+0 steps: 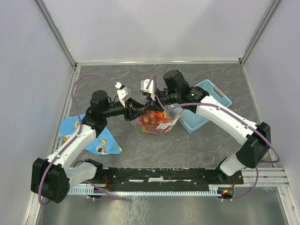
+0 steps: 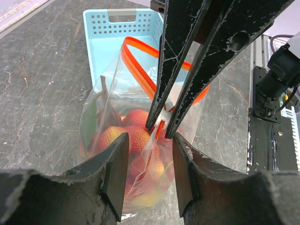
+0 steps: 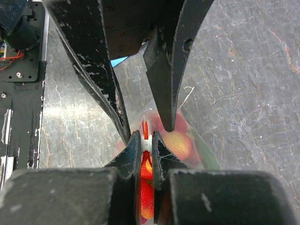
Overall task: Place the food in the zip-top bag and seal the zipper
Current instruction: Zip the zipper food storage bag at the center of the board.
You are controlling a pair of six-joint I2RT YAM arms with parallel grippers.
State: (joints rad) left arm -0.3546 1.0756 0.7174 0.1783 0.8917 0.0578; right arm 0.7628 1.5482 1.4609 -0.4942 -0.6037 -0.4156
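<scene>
The bag (image 2: 101,124) stands just ahead of the left pincer (image 2: 150,140), whose tips gape and grip nothing; fruit (image 2: 136,136) sits inside. The right pincer (image 3: 146,136) is clamped tight on the zip (image 2: 139,70) (mouth wide open beyond it). With the bag unbraced, a pull could tip it or slip off.

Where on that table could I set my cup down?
Bare grey table runs along the far edge, and between the bag and the black rail. The middle is crowded: the left pincer flanks the bag, the right pincer pinches its zipper, basket to the right, cloth to the left.
</scene>
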